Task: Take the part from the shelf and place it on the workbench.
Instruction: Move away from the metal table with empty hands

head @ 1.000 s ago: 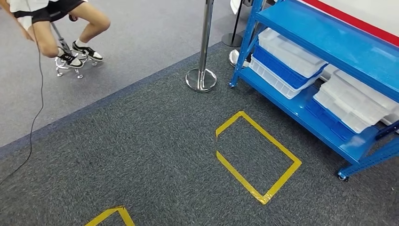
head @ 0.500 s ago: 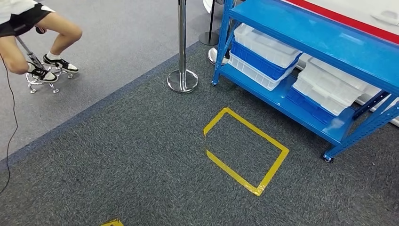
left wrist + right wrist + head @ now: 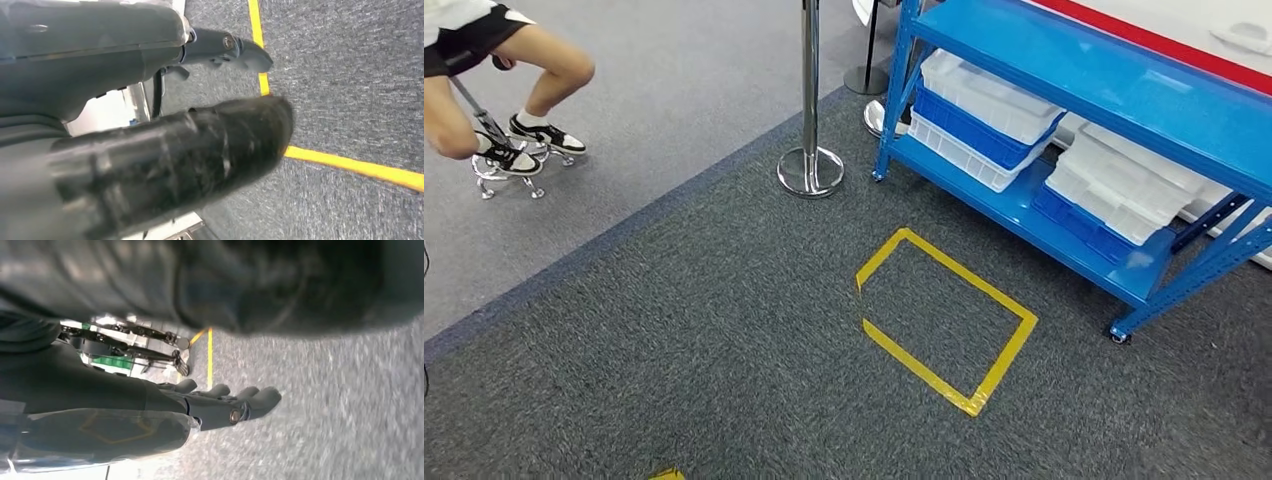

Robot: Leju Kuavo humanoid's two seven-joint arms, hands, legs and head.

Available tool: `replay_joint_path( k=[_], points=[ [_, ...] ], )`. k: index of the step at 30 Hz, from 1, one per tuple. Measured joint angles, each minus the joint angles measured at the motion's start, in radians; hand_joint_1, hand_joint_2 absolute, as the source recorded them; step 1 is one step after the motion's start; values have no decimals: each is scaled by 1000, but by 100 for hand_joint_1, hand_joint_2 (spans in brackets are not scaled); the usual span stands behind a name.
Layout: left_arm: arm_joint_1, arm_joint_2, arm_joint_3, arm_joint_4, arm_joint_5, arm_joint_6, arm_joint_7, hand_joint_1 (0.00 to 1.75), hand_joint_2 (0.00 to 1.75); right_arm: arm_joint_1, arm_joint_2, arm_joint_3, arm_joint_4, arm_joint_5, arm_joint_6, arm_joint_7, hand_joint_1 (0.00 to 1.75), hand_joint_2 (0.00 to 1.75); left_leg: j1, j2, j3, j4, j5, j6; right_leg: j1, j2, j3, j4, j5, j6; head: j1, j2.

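The blue metal shelf (image 3: 1124, 100) stands at the right of the head view, its top level bare. Its lower level carries two stacks of white and blue bins (image 3: 984, 85) (image 3: 1124, 185). I cannot make out the part. My left hand (image 3: 225, 47) hangs over the grey carpet with its fingers stretched out and nothing in them. My right hand (image 3: 225, 407) also hangs low above the carpet, fingers straight and empty.
A yellow tape rectangle (image 3: 919, 367) marks the carpet in front of the shelf. Two chrome stanchions (image 3: 810, 165) (image 3: 869, 75) stand near the shelf's far end. A person's legs (image 3: 534, 70) sit on a stool at far left. Behind the shelf lies a white surface with a red edge (image 3: 1184, 25).
The camera has turned: the whole scene slid left, bringing more of the shelf into the picture. Since half a second ago the view has barely shifted.
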Motion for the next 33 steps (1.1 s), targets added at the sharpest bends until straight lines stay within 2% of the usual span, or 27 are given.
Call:
replay_joint_path(
  k=[1,2,4,7,8,9,11,12,13,14,16,18,20,22,23,24,25,26,27,28,29,31,33],
  points=[
    [-2,0,0,0,0,0,0,0,0,-1,0,0,0,0,0,0,0,0,0,2,4,-7,1,-3,1,0,9,-19,1,-3,1,0],
    [-3,1,0,0,0,0,-1,0,0,-1,1,0,0,0,0,0,0,0,-2,4,8,-9,0,-6,-3,-1,22,-39,5,0,1,0],
    [-3,4,0,-1,0,0,0,0,0,0,4,0,0,0,0,0,0,0,-6,2,-4,31,-23,-12,-14,-2,53,-81,16,5,1,0],
    [1,7,0,-1,1,-5,12,0,0,1,6,0,0,2,5,5,0,0,-1,-1,-97,196,-86,-25,-18,-3,68,-88,11,10,0,0],
    [2,8,0,-1,2,-10,24,0,0,1,7,-1,0,3,9,11,0,0,1,-1,-119,225,-84,-31,-19,-2,69,-82,4,14,0,0],
    [3,10,1,-1,2,-15,38,0,0,2,8,-1,0,5,15,16,0,0,3,-1,-125,221,-65,-36,-20,0,71,-75,-4,19,0,0],
    [4,15,3,-1,4,-24,65,0,0,3,10,-1,0,11,25,25,0,0,7,0,-91,128,3,-45,-26,2,73,-52,-25,33,0,0],
    [4,16,6,-1,5,-27,74,0,0,3,10,0,0,15,28,26,0,0,7,-2,-70,79,24,-45,-26,3,70,-37,-38,41,0,0],
    [4,17,9,-1,5,-30,79,0,0,4,10,0,0,19,31,25,0,0,6,-4,-56,47,33,-40,-26,3,66,-23,-49,48,0,0],
    [3,18,12,-1,6,-31,83,0,0,5,9,0,0,21,31,23,0,0,4,-6,-49,34,30,-31,-25,3,61,-14,-57,53,0,0],
    [2,18,17,0,7,-31,86,0,0,5,9,0,0,25,32,16,0,0,1,-9,-49,33,23,-11,-24,4,59,-9,-64,58,1,0],
    [1,19,20,-1,7,-33,88,0,0,5,10,1,0,30,32,8,0,0,3,-8,-42,26,22,-1,-27,3,55,9,-77,65,1,0],
    [0,20,21,-1,7,-35,88,0,0,7,10,1,0,34,31,3,0,0,5,-7,-34,18,21,7,-34,2,15,90,-116,78,1,0],
    [1,21,22,-1,6,-34,79,0,0,9,11,1,0,35,27,-2,0,0,5,-6,-30,16,17,12,-40,2,-58,209,-156,86,1,0],
    [1,21,22,-1,5,-31,69,0,0,10,11,1,0,34,22,-4,0,0,6,-6,-27,16,14,13,-43,2,-86,245,-156,88,1,0],
    [1,22,22,-1,5,-27,57,0,0,10,11,1,0,32,17,-6,0,0,6,-7,-22,16,10,13,-45,2,-99,249,-136,88,1,0],
    [2,22,22,-1,4,-23,45,0,0,11,12,1,0,31,12,-7,0,0,7,-8,-16,16,5,12,-47,2,-95,216,-98,86,1,0],
    [2,22,22,-1,4,-19,36,0,0,12,12,1,0,30,8,-8,0,0,7,-9,-7,15,0,11,-47,2,-76,155,-50,81,1,0],
    [3,21,22,-1,4,-16,28,0,0,13,13,1,0,29,6,-9,0,0,8,-9,-1,12,-4,10,-45,2,-53,97,-14,75,1,0],
    [3,21,22,-1,3,-14,23,0,0,13,13,1,0,28,3,-10,0,0,8,-9,6,8,-7,7,-40,1,-34,47,9,69,1,0],
    [2,20,22,0,3,-13,20,0,0,12,13,1,0,27,2,-11,0,0,9,-8,10,4,-9,3,-35,0,-20,17,14,63,1,0],
    [-2,16,22,0,3,-12,17,0,0,9,13,0,0,25,0,-13,0,0,11,-6,20,-7,-11,-8,-25,-2,-7,-7,4,54,2,0],
    [-5,15,22,-1,3,-12,17,0,0,8,14,0,0,23,-1,-13,0,0,12,-2,29,-4,-18,-17,-30,-2,19,-34,4,49,2,0]
  ],
)
